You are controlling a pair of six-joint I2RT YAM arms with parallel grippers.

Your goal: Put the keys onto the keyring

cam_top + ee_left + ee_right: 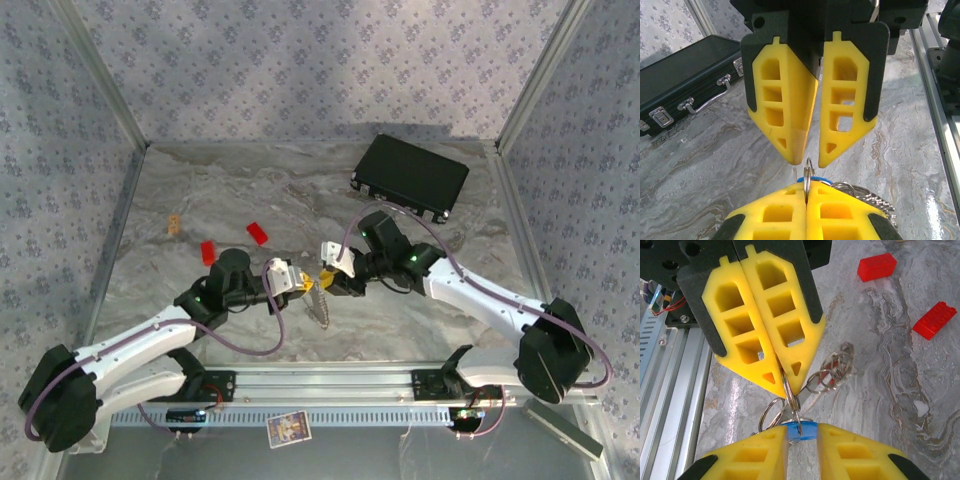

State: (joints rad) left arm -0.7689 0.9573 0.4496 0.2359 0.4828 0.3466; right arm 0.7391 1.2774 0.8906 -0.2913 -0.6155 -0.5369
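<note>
Evidently the threading step is in hand. Both grippers meet tip to tip over the middle of the table, and the keyring dangles between them, its beaded chain hanging toward 6 o'clock in the top view.

The left gripper is clamped tight on a thin wire loop, which stands edge-on out of its tips. The right gripper has its jaws a narrow way apart. The blue key sits in that gap against one finger, and I cannot tell whether it is pinched.

The key's head lies right at the loop, so I judge it to be either just on or just about to go on. The next move calls for a firm left pinch. The right fingers then either close on the blue head again to push it round the wire, or draw straight back without dragging the loops.

Counted:
- **Keys:** one blue key. A reddish streak among the loops at 2 o'clock from the tips, in the right wrist view, may be a second key, but it is too blurred to tell.
- **Loops:** at least three wire loops.
- **Bricks:** two red bricks, at 10 o'clock from the grippers.
- **Box:** one black box, at 1 o'clock.
</note>
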